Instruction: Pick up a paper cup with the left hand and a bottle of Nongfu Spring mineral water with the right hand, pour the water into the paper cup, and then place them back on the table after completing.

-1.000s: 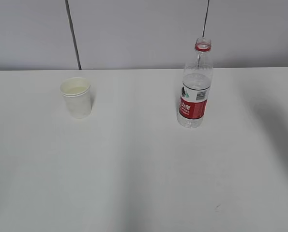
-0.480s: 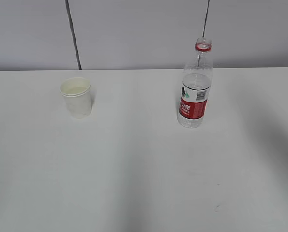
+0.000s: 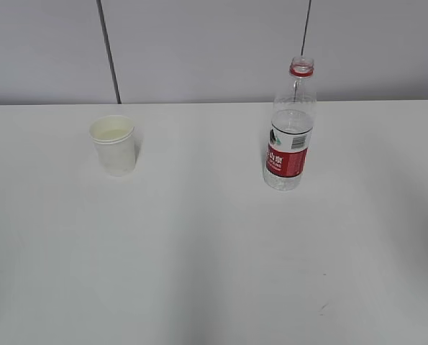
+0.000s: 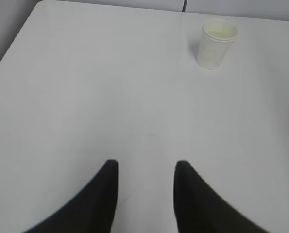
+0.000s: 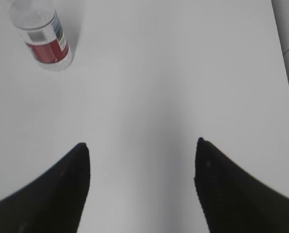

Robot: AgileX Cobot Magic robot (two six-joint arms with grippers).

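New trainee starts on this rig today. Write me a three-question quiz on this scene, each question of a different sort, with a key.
1. True or false: the bottle stands upright on the table with no cap on its neck.
2. Multiple choice: where is the paper cup? A) held by the left hand B) standing on the table, left of the bottle C) tipped on its side
3. Fill in: the jaws of the right hand are ____, with nothing between them.

Key: 1 true; 2 B; 3 open. The left hand is also open and well short of the cup.
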